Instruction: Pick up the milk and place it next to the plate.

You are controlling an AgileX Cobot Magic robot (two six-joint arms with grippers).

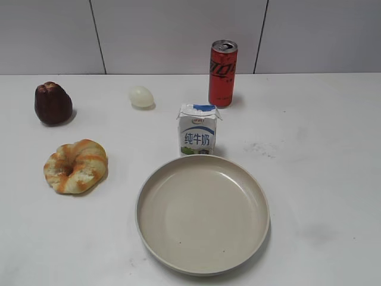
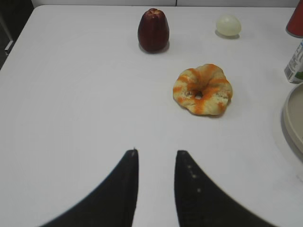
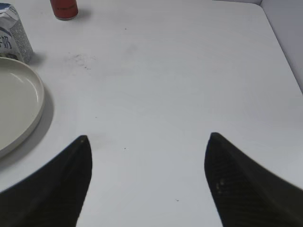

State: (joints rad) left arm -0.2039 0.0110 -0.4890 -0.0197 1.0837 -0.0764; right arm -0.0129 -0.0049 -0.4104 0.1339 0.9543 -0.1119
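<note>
The milk (image 1: pixel 197 130) is a small white carton with blue characters, standing upright just behind the beige plate (image 1: pixel 149 229), close to its far rim. It also shows at the right edge of the left wrist view (image 2: pixel 296 64) and the top left of the right wrist view (image 3: pixel 13 33). The plate's rim shows in both wrist views (image 2: pixel 289 116) (image 3: pixel 33 111). Neither gripper shows in the exterior view. My left gripper (image 2: pixel 156 152) has a narrow gap between its fingers and holds nothing. My right gripper (image 3: pixel 147 137) is wide open and empty over bare table.
A red soda can (image 1: pixel 223 72) stands behind the milk. A pale egg (image 1: pixel 141 96), a dark red wax apple (image 1: pixel 53 103) and an orange-striped bread ring (image 1: pixel 75 166) lie on the left of the white table (image 1: pixel 321 155). A wall rises behind.
</note>
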